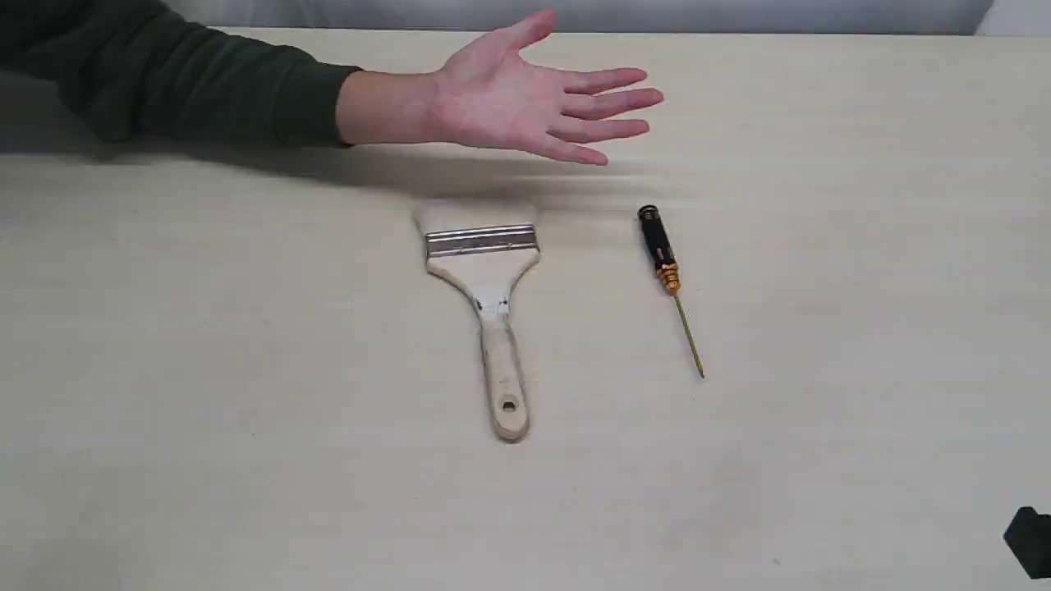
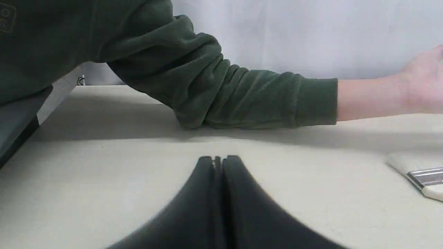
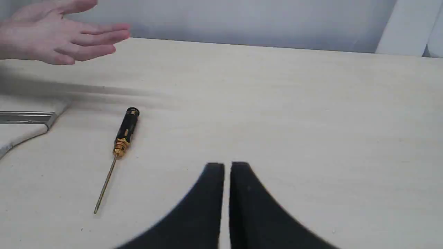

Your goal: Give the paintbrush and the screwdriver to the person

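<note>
Pale surface [image 1: 246,410]; person [image 1: 509,103], palm open at far centre, apparently awaiting tools; left gripper [image 2: 218,159] and right gripper [image 3: 227,166], fingers narrow, empty, near side; paintbrush [image 1: 486,279], flat at centre, handle nearward for grasping; screwdriver [image 1: 661,250], to its right, tip nearward.

We see a pale wood-grain table [image 1: 246,369] filling most of every view, with a plain grey-white wall [image 1: 739,12] behind its far edge and a white upright panel [image 3: 408,27] beside that wall's end.
</note>
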